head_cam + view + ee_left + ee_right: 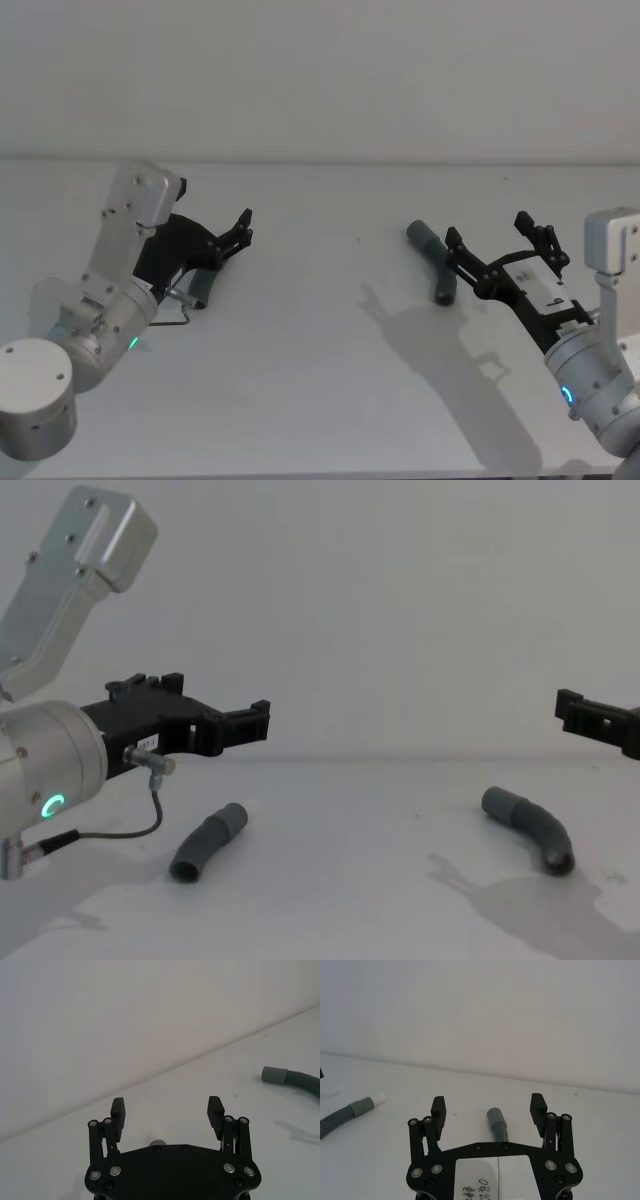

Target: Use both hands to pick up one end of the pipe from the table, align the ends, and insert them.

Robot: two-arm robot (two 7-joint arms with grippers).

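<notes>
Left end effector [238,232]: black, 2 fingers, spread wide, nothing between them; it hangs above the tabletop [320,400] on the robot's left.
Right end effector [490,232]: black, 2 fingers, also spread wide and holding nothing; raised over the tabletop on the robot's right.
Left pipe piece [205,845]: dark grey bent tube lying flat on the tabletop, below the left end effector and not touching it. In the head view the end effector's body partly hides it.
Whitish tip [380,1097]: the narrow pale end of the left pipe piece, seen from the right wrist.
Right pipe piece [432,262]: dark grey bent tube lying flat, well apart from the left pipe piece. From the right wrist it shows ahead between the open fingers, untouched.
Collar [272,1074]: smooth grey end of the right pipe piece, with ribbed tubing behind it.
White label [492,1180]: on the right end effector's body, with handwritten marks that are not legible.
Green ring light [52,805]: lit, on the left arm.
Cable [130,830]: thin and grey, looped under the left arm.
Wall [320,80]: plain pale grey, behind the tabletop.
</notes>
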